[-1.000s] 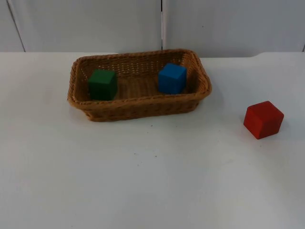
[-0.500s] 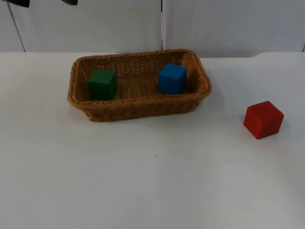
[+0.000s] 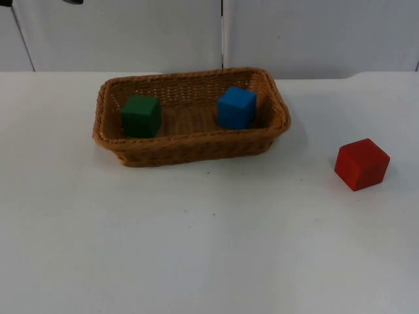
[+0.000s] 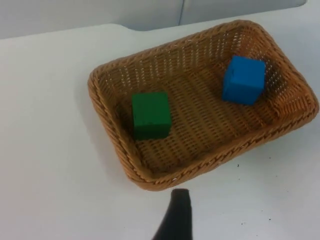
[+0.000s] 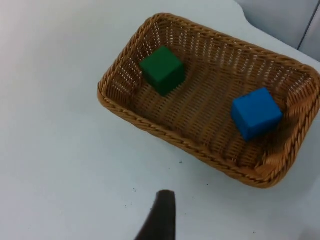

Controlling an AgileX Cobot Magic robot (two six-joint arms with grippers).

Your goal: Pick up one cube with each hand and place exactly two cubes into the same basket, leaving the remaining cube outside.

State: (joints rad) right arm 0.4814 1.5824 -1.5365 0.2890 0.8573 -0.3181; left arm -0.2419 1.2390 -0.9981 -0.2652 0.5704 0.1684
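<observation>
A woven brown basket [image 3: 190,147] stands at the table's back middle. It holds a green cube [image 3: 141,116] at its left end and a blue cube [image 3: 236,107] at its right end. On the bare table to the right, well away from the basket, lies a red cube [image 3: 361,163]. My left gripper [image 4: 175,220] hangs high over the table, short of the basket [image 4: 150,180], looking down on the green cube [image 4: 150,114] and blue cube [image 4: 243,79]. My right gripper [image 5: 159,215] hovers likewise, apart from the basket [image 5: 165,132], with the green cube [image 5: 161,69] and blue cube [image 5: 256,112] below.
A grey partition wall [image 3: 131,33] closes off the table behind the basket. White table top [image 3: 196,248] stretches in front of the basket and around the red cube. A sliver of the left arm [image 3: 5,2] pokes in at the upper left edge.
Black parts of the left arm appeared at the upper left edge, then slid left and upward, almost out of the picture. The basket and all three cubes have stayed put.
</observation>
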